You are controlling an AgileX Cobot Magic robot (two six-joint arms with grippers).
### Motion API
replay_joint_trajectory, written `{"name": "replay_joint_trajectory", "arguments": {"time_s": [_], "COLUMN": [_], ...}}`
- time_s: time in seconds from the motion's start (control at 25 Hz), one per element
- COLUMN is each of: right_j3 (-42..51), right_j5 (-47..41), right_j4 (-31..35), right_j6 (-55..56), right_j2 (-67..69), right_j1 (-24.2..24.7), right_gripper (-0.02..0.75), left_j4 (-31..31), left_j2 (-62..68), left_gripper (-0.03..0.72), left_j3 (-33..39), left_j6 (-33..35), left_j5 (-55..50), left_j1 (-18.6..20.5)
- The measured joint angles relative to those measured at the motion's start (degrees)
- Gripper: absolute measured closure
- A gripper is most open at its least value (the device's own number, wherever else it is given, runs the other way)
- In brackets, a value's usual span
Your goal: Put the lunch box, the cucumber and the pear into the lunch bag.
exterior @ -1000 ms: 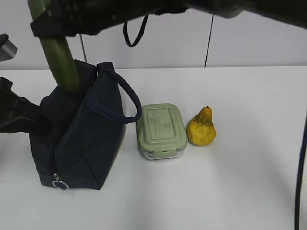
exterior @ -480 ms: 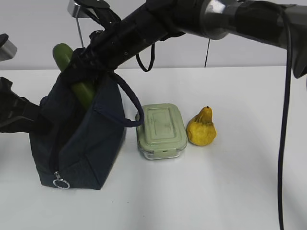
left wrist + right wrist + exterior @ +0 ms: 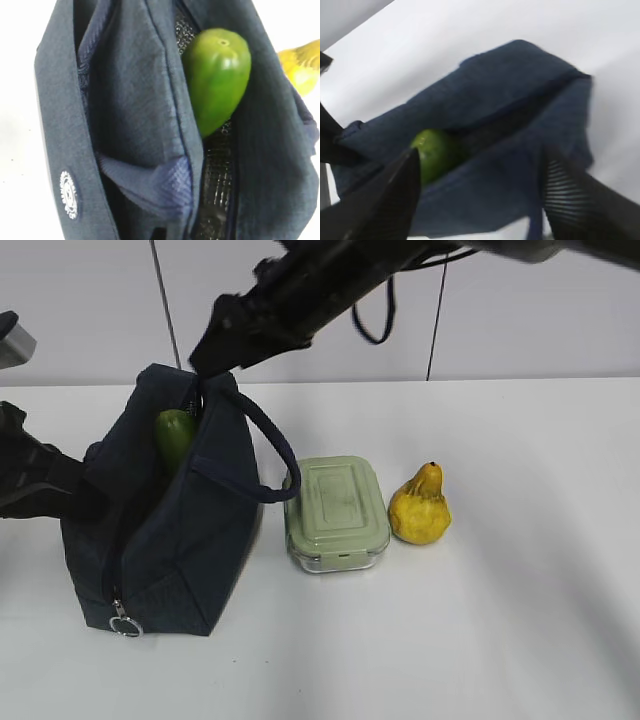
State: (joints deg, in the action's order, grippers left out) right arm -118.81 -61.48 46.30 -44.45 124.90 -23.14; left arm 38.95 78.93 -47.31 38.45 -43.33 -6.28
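Observation:
The navy lunch bag [image 3: 165,530] stands open at the left of the table. The cucumber [image 3: 174,438] stands inside it, its rounded end poking out of the opening; it also shows in the left wrist view [image 3: 218,77] and the right wrist view [image 3: 436,152]. My right gripper [image 3: 213,352] hangs open and empty just above the bag; its two fingers are wide apart [image 3: 480,200]. My left gripper [image 3: 62,490] is at the bag's left side, a fold of bag fabric [image 3: 160,182] drawn toward it, its fingers hidden. The lunch box [image 3: 337,512] and the pear [image 3: 419,508] sit to the right of the bag.
The bag's loop handle [image 3: 265,445] arches over toward the lunch box. The silver zipper ring [image 3: 125,623] hangs at the bag's front bottom corner. A dark cable [image 3: 433,330] hangs at the back wall. The white table [image 3: 520,620] stretches to the right and front.
The right gripper lowered the cucumber into the bag, let it go and is now just above the bag. The cucumber now sits deeper in the bag. The left arm has not moved.

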Motion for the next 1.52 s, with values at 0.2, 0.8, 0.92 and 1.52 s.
{"name": "replay_joint_trajectory", "arguments": {"time_s": [0.2,0.8,0.92,1.52], "right_j3": [-0.5,8.0,10.2,13.2], "right_j5": [-6.3,-9.1,-9.1,-8.7], "right_j4": [-16.1,-39.1,-39.1,-34.2], "right_j6": [14.1,27.9,27.9,27.3], "right_j2": [-4.0,-3.3,-3.3,1.7], "right_j1": [6.4,8.7,8.7,8.7], "right_gripper": [0.190,0.277,0.277,0.282], "left_j4": [0.0,-0.1,-0.1,-0.3], "left_j2": [0.0,0.0,0.0,0.0], "left_gripper": [0.704,0.704,0.704,0.704], "left_j3": [0.0,0.0,0.0,0.0], "left_j6": [0.0,0.0,0.0,0.0], "left_j5": [-0.1,-0.2,-0.2,-0.2], "left_j1": [0.0,0.0,0.0,0.0]}}
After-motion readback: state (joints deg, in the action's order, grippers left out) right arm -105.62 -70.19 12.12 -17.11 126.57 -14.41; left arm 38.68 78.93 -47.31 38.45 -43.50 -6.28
